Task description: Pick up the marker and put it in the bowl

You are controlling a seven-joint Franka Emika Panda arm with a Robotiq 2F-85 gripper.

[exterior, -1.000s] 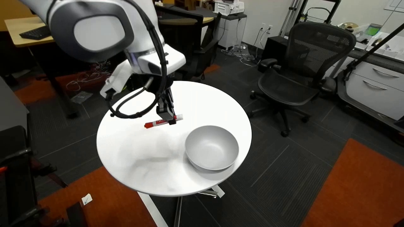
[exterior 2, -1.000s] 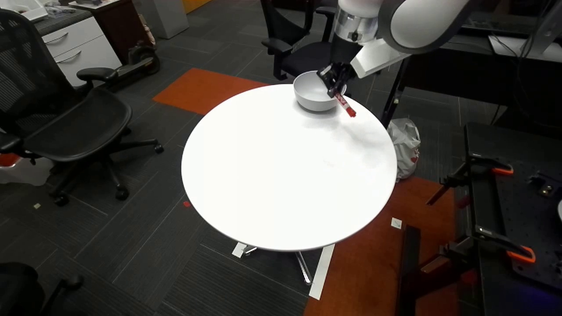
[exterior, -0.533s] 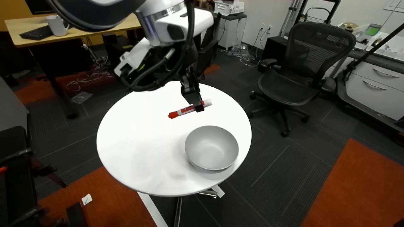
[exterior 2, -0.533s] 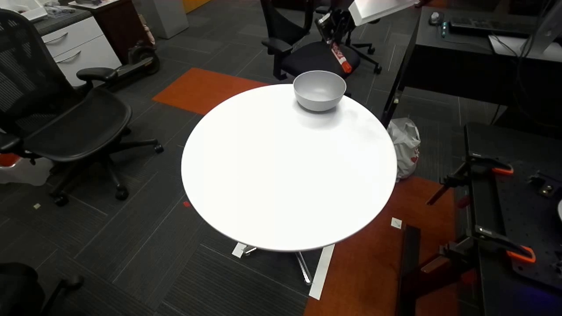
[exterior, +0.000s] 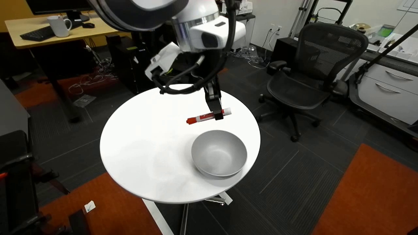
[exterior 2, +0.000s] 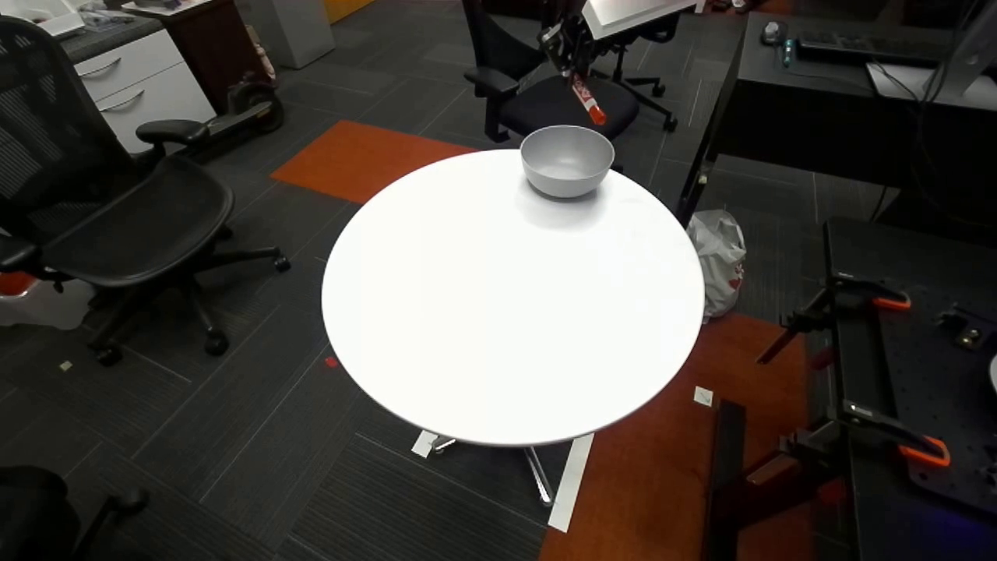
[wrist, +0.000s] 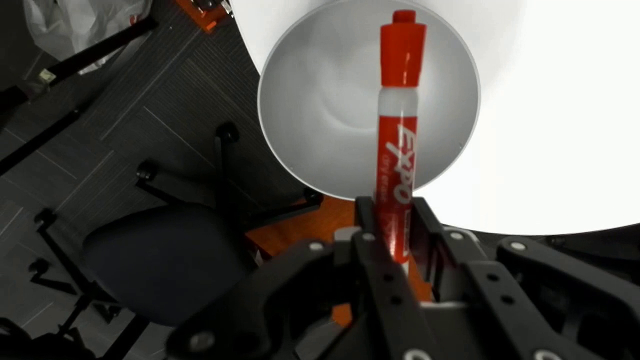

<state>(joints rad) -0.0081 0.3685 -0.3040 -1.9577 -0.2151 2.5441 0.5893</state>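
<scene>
In an exterior view, holding the marker (exterior: pixel 204 117) aloft, pinched between the jaws toward its white end, with the red cap outward. Hanging above and beyond the far rim of the bowl (exterior: pixel 218 153), touching neither the bowl nor the counter (exterior: pixel 143 153) beneath it. Could swivel on bumping the bowl, from being gripped toward one end. Count one marker, one bowl, one counter and, well apart beyond the bowl, one mug (exterior: pixel 59 26).

In an exterior view, see the marker tilted cap downward above the far rim of the bowl, apart from it. Note the bowl close to the edge of the counter: could be shoved off by jaws lowered too far onto the rim. Count one plastic bag (exterior 2: pixel 718 261) and two orange-handled clamps (exterior 2: pixel 927 458), all well apart from the bowl.

In the wrist view, reaching with cap and label across the inside of the bowl, but crossing its rim at the tips of the jaws, leaving the white end outside. Held clear above the bowl. Likely in need of centring before lowering and release. Could go wrong by letting go here: catching the white end on the rim, then rolling over the counter, from too little reach inward or too long a fall. Count one pair of jaws, pressed against both sides of the marker.
</scene>
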